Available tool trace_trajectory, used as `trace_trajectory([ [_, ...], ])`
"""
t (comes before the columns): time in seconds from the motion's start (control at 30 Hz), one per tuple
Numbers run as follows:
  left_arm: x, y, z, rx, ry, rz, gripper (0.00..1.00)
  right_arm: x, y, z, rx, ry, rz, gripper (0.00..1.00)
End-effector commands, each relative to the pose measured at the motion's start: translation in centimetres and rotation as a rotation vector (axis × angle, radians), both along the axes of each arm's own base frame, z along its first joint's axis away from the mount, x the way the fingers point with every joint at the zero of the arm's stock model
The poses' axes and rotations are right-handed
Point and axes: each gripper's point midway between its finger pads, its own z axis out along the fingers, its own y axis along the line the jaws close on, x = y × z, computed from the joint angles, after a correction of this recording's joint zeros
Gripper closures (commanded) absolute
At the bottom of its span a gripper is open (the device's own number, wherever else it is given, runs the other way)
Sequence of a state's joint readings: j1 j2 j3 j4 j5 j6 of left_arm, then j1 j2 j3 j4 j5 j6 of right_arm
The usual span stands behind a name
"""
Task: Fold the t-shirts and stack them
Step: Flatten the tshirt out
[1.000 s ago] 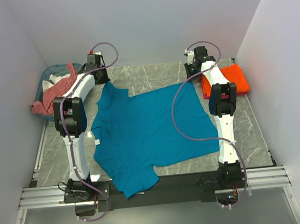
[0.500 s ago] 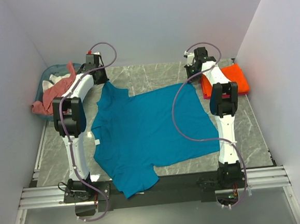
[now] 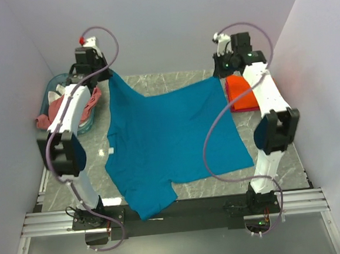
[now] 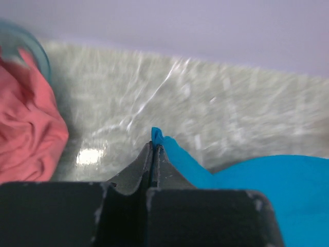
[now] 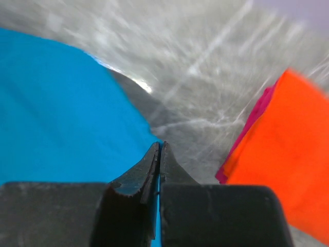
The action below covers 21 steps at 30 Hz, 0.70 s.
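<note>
Holding the teal-blue t-shirt (image 3: pixel 171 138) by two far corners, with the left jaws clenched on a tip of cloth near the far-left corner of the surface (image 3: pixel 161 83) and the right jaws clenched on another corner toward the far-right. Otherwise spread flat over the middle of the surface, small white tag (image 3: pixel 109 151) showing at its left side and one end reaching the near edge. No fold visible in it yet.

Judging progress as roughly a third. Done, apparently: the orange t-shirt (image 3: pixel 241 93), folded and lying at the far-right edge, with a sliver of magenta cloth beneath it, kind unclear. Not started: the salmon-pink t-shirt (image 3: pixel 54 109), crumpled in and over the basket (image 3: pixel 50 89) at the far-left corner.

Left to do, probably: folding the teal one, stacking it on the orange, then repeating for the pink.
</note>
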<state>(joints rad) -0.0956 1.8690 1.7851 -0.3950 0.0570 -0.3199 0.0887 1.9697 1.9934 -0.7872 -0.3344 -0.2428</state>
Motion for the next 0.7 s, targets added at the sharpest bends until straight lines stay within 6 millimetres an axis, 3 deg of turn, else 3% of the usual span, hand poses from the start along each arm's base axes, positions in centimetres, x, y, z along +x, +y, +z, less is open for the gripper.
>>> trace_trajectory([
  [0.0, -2.6, -0.3, 9.7, -0.047, -0.230, -0.019, 1.00, -3.8, 0.9, 9.3, 0.016, -0.181, 0.054, 1.00],
  [0.07, -4.1, -0.2, 12.6, -0.057, -0.290, -0.022, 1.00, -5.6, 0.7, 13.0, 0.012, -0.248, 0.058, 1.00],
  [0.1, -5.8, -0.1, 15.7, -0.071, -0.361, -0.022, 1.00, -7.0, 0.3, 16.8, 0.008, -0.334, 0.052, 1.00],
  [0.17, -7.9, 0.0, 19.1, -0.086, -0.442, -0.025, 1.00, -9.2, -0.1, 19.9, -0.003, -0.393, 0.050, 1.00],
  [0.2, -10.4, 0.3, 22.6, -0.103, -0.525, -0.021, 1.00, -11.0, -0.5, 22.6, -0.003, -0.457, 0.045, 1.00],
  [0.27, -13.4, 0.5, 26.8, -0.135, -0.644, -0.021, 1.00, -14.4, -1.2, 27.2, -0.007, -0.569, 0.028, 1.00],
  [0.3, -16.6, 0.8, 30.1, -0.151, -0.734, -0.024, 1.00, -15.6, -1.4, 28.8, -0.008, -0.610, 0.021, 1.00],
  [0.37, -20.4, 1.0, 34.1, -0.180, -0.866, -0.029, 1.00, -19.4, -2.3, 32.9, -0.007, -0.735, -0.008, 1.00],
  [0.4, -23.8, 1.2, 36.7, -0.202, -0.948, -0.037, 1.00, -20.6, -2.6, 33.9, -0.007, -0.770, -0.021, 1.00],
  [0.5, -30.5, 1.9, 41.5, -0.238, -1.111, -0.040, 1.00, -25.2, -3.8, 37.6, -0.002, -0.914, -0.065, 1.00],
  [0.6, -35.3, 2.4, 44.3, -0.254, -1.209, -0.050, 1.00, -29.2, -4.7, 39.8, 0.001, -1.014, -0.094, 1.00],
  [0.67, -37.2, 2.2, 45.4, -0.255, -1.246, -0.075, 1.00, -31.3, -5.1, 40.7, 0.003, -1.064, -0.107, 1.00],
])
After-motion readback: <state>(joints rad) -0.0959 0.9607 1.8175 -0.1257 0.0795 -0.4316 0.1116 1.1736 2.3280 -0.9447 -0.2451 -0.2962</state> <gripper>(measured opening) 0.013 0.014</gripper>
